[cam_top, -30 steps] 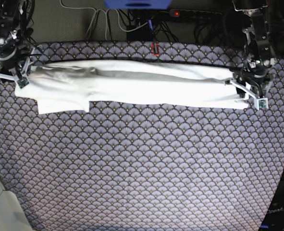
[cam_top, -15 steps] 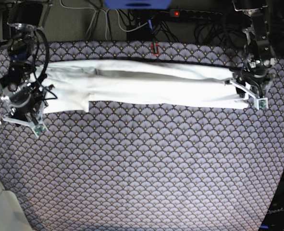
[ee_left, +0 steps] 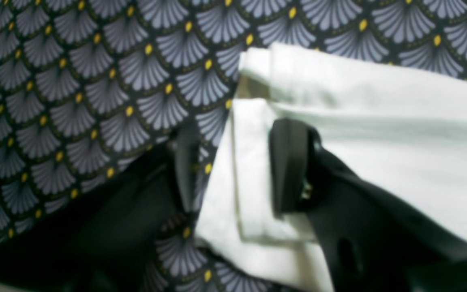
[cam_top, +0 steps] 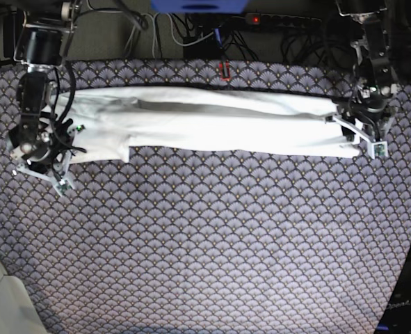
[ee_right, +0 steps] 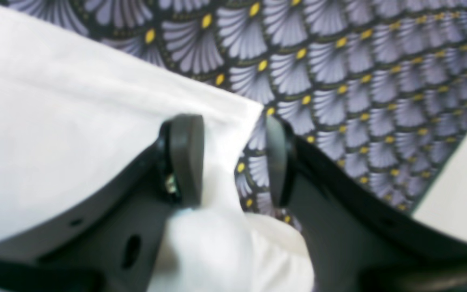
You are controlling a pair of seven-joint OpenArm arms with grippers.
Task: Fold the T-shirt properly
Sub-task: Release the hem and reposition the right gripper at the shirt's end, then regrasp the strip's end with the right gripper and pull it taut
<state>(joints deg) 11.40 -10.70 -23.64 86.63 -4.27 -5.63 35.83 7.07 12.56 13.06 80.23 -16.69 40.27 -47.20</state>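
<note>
I see the T-shirt (cam_top: 205, 125) lying in a long thin strip across the far part of the patterned table (cam_top: 212, 243), white side up, so the long fold looks done. My left gripper (ee_left: 233, 166) is part open around the hem end. My right gripper (ee_right: 233, 158) is part open too, with the sleeve corner between its pads. I think the short folds are left.
</note>
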